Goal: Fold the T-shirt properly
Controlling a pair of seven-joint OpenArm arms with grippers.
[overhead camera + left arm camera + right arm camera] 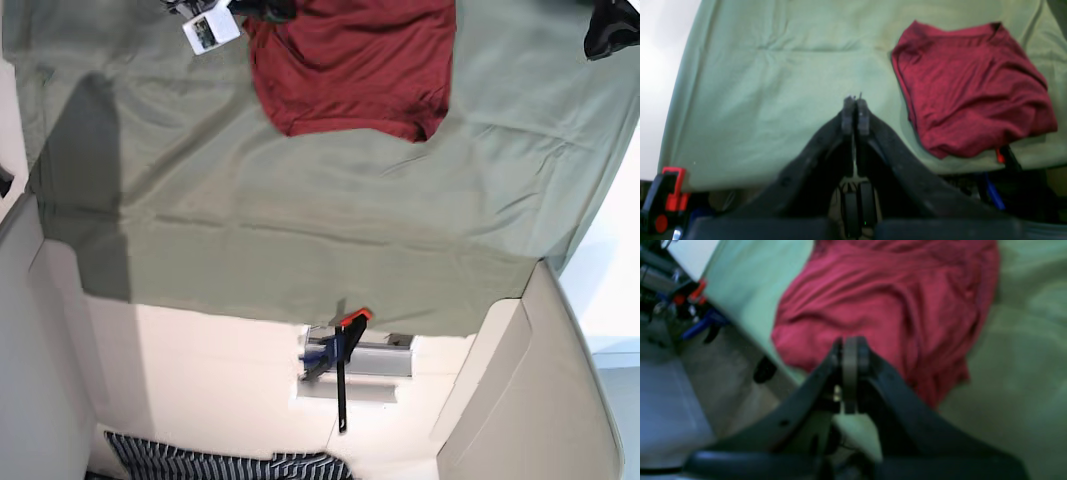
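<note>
The dark red T-shirt lies folded into a rough, wrinkled rectangle on the green cloth at the far edge of the table. In the left wrist view the T-shirt sits to the right of my left gripper, which is shut and empty over bare green cloth, well apart from the shirt. My right gripper is shut with nothing between its fingers. It hovers over the edge of the T-shirt close to the table's rim. The base view shows only a bit of each arm at the top.
A green cloth covers the table. A red-and-black clamp grips the near edge, another clamp sits at a corner. Striped fabric lies below the table.
</note>
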